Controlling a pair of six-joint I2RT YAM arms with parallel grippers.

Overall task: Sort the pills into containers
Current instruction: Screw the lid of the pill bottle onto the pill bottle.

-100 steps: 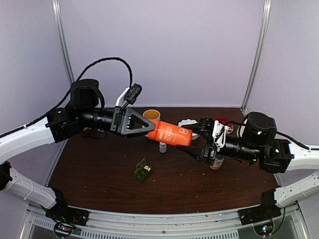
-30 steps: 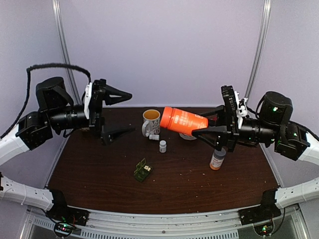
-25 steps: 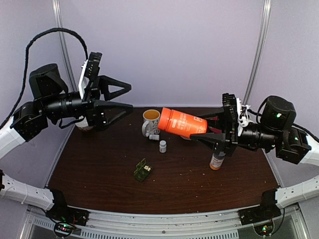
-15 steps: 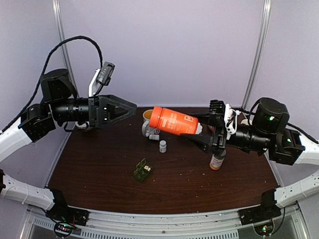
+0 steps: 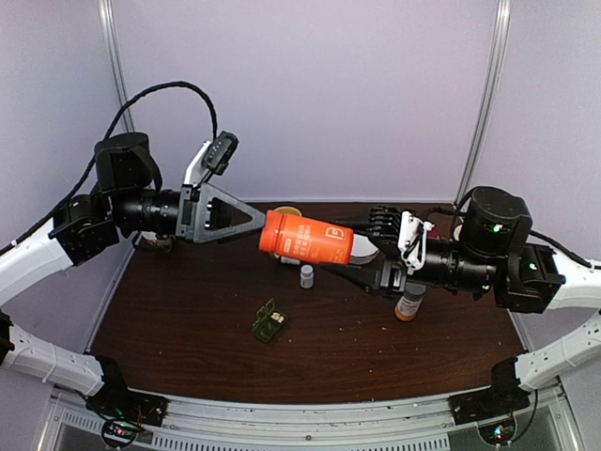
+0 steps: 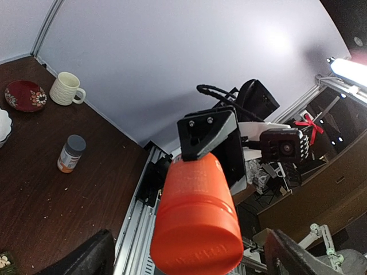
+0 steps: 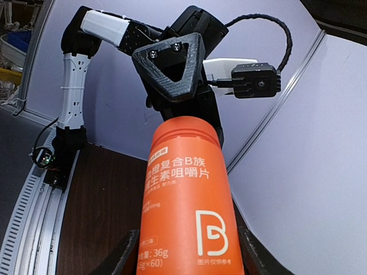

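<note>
My right gripper [image 5: 351,248] is shut on the orange bottle [image 5: 306,238] and holds it on its side above the table, cap end pointing left. In the right wrist view the bottle [image 7: 186,200] fills the space between my fingers [image 7: 127,256]. My left gripper [image 5: 255,223] is open at the cap end, its fingers [image 6: 86,260] spread wide on either side of the cap [image 6: 195,240], apart from it. The dark green pill box [image 5: 269,322] lies on the table with its lid open, below both grippers.
A tiny white bottle [image 5: 306,275] stands under the orange bottle. A brown bottle with a grey cap [image 5: 409,303] stands under my right arm. The left wrist view shows a cream mug [image 6: 67,89], a red dish [image 6: 26,95] and the brown bottle [image 6: 71,153].
My right gripper has carried the orange bottle left and lower. My left gripper has turned and moved right, up to the cap end.
</note>
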